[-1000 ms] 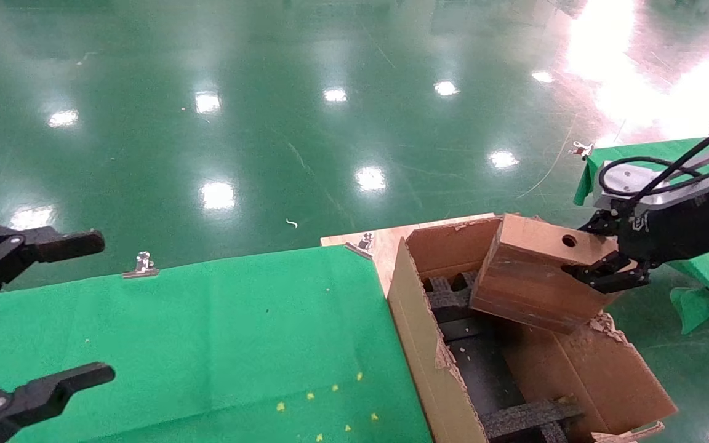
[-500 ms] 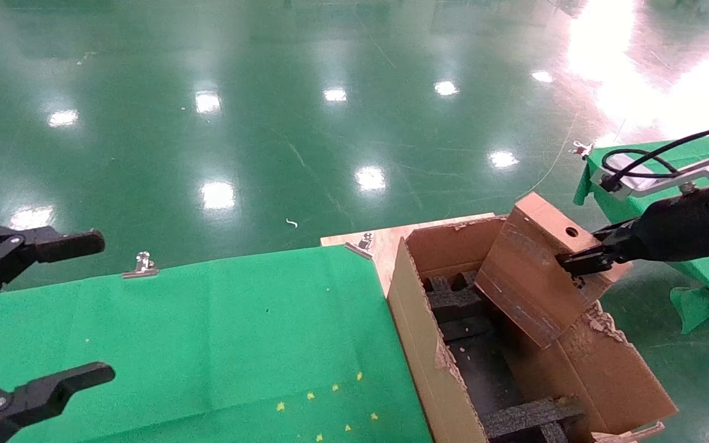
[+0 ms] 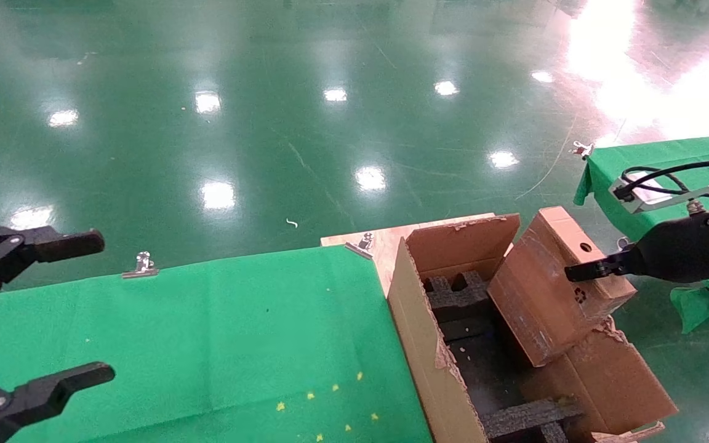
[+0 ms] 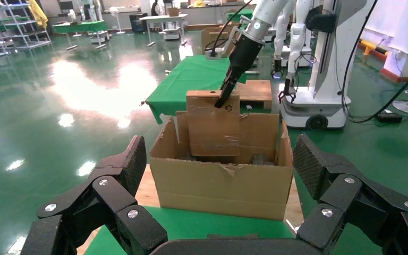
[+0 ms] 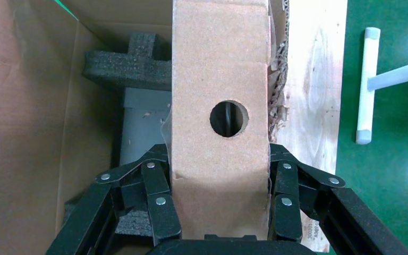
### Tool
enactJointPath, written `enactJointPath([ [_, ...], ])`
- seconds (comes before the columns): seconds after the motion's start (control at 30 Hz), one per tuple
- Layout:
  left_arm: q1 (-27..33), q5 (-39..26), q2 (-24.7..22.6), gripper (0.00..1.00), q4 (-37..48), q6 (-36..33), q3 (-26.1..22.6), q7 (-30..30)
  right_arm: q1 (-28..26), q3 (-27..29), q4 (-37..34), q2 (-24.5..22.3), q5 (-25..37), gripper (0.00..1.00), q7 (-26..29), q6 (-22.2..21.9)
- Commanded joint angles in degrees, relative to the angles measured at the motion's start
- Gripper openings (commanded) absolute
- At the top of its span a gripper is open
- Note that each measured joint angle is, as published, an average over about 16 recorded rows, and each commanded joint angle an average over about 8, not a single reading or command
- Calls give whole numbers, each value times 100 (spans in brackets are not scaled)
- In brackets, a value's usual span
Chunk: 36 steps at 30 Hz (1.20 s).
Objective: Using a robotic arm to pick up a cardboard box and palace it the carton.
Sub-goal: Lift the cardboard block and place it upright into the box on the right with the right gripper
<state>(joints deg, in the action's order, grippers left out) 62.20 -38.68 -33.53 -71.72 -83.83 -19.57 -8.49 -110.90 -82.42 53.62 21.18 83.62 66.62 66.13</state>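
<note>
Lower end of the cardboard box (image 3: pixel 545 301) sunk out of sight inside the carton (image 3: pixel 428 344). Near corner of the carton cut off by the head view's bottom edge. Left hand (image 3: pixel 28 314) cropped at that view's left edge.

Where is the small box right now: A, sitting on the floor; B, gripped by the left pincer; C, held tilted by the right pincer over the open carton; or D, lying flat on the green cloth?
C: the right pincer clamps the box on both sides, and it hangs tilted with its lower end inside the carton, while the left pincer sits open and empty over the green cloth.
</note>
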Motion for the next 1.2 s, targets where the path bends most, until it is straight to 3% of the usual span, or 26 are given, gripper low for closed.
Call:
enactJointPath([
  [0.03, 0, 0, 0, 100, 0, 0, 0, 0, 2, -2, 28, -7, 5, 0, 11, -5],
  [0.3, 0, 1, 0, 100, 1, 0, 0, 0, 142, -81, 135, -1, 192, 0, 366, -312],
  [0.67, 0, 1, 0, 100, 1, 0, -1, 1, 390, -327, 1064, -210, 926, 0, 1431, -801],
  [1.2, 0, 2, 1, 100, 1, 1, -1, 1, 381, -444, 1747, -409, 1406, 0, 2245, -608],
])
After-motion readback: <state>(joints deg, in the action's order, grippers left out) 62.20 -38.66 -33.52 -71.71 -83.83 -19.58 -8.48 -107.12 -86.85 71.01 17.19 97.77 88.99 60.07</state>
